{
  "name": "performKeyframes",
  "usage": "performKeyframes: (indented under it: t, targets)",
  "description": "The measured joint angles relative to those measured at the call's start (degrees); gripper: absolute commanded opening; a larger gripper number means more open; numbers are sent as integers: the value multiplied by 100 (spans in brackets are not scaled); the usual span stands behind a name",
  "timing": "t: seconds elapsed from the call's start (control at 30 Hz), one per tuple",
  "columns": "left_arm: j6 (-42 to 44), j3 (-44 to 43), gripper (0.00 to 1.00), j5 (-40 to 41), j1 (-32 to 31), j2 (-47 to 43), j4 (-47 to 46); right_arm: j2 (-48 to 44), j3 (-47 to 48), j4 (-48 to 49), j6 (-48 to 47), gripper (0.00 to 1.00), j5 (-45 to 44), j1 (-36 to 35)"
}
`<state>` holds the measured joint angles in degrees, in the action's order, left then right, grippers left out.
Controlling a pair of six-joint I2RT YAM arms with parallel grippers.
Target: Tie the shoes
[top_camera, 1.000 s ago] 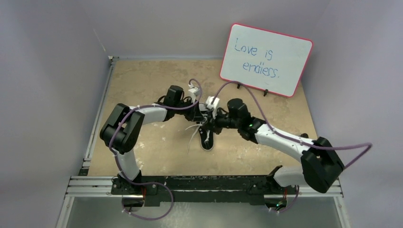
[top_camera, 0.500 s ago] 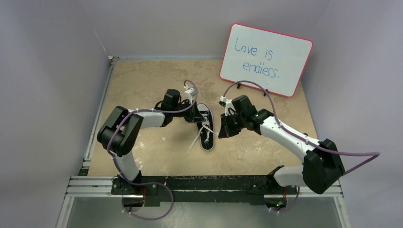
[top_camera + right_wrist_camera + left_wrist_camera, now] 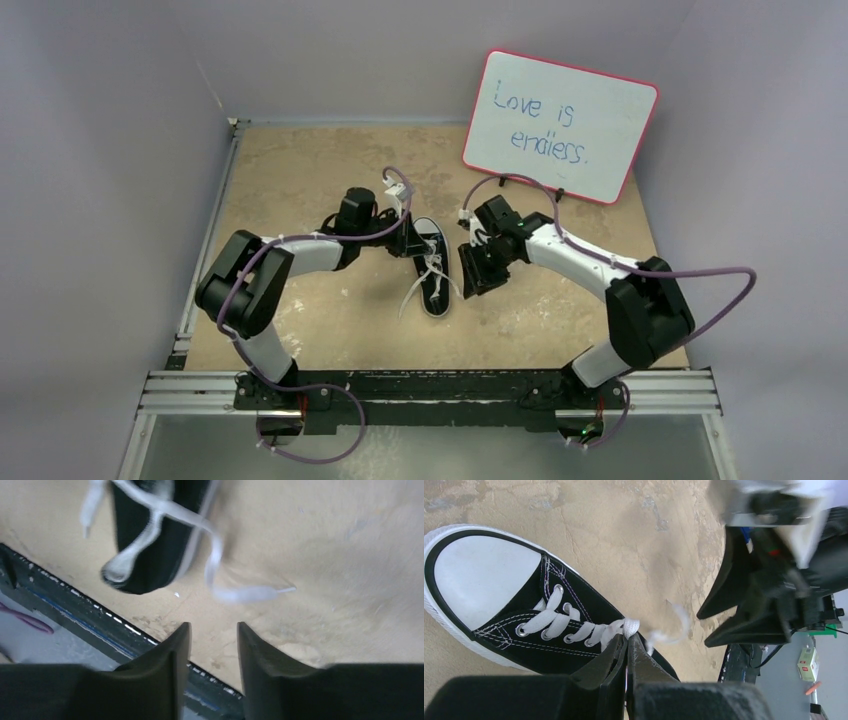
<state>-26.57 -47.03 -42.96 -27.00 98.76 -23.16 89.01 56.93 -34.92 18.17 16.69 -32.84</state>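
The black sneaker point(image 3: 436, 292) lies mid-table with its white laces point(image 3: 411, 292) trailing to both sides. In the left wrist view its white toe cap point(image 3: 479, 582) is at the left. My left gripper point(image 3: 629, 636) is shut on a white lace point(image 3: 631, 626) at the top eyelets, and it sits at the shoe's far end point(image 3: 411, 244). My right gripper point(image 3: 470, 277) is open and empty, just right of the shoe and apart from it. In the right wrist view its gripper point(image 3: 213, 628) hangs over bare table, with the shoe point(image 3: 150, 540) and a loose lace point(image 3: 215, 565) beyond. Its black fingers point(image 3: 744, 605) also show in the left wrist view.
A whiteboard point(image 3: 560, 125) with a red rim and handwriting stands at the back right. A black metal rail point(image 3: 430, 385) runs along the table's near edge. Purple cables loop above both arms. Grey walls close in the left, the right and the back.
The two grippers met over the shoe a second ago. The right gripper has since pulled away to the right and stands open. The left gripper stays at the shoe.
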Motion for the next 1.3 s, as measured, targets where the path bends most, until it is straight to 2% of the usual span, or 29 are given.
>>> performKeyframes:
  t: [0.07,0.27,0.33,0.4,0.5,0.6,0.83,1.07,1.3]
  targets:
    - [-2,4,0,2,0,0,2,-195,28,190,-422,57,140,13]
    - [0,11,0,9,0,-17,7,-737,-39,1244,-2391,55,588,24]
    - [4,11,0,13,0,-44,15,-680,-44,1392,-2959,50,684,24]
    - [7,11,0,17,0,-68,11,-671,-212,1790,-3418,41,833,24]
    - [0,11,0,22,0,-94,4,-693,-575,2472,-3816,37,1217,22]
    - [-44,22,0,39,0,-96,-35,-693,-973,3200,-3875,37,1554,22]
    - [-155,90,0,59,0,-96,-199,-691,-1585,4669,-3458,35,1749,17]
    - [-195,92,0,59,0,-98,-223,-472,-1856,5508,-3042,32,1797,17]
    - [-240,92,0,59,0,-164,-249,-197,-1971,5952,-2817,28,1886,17]
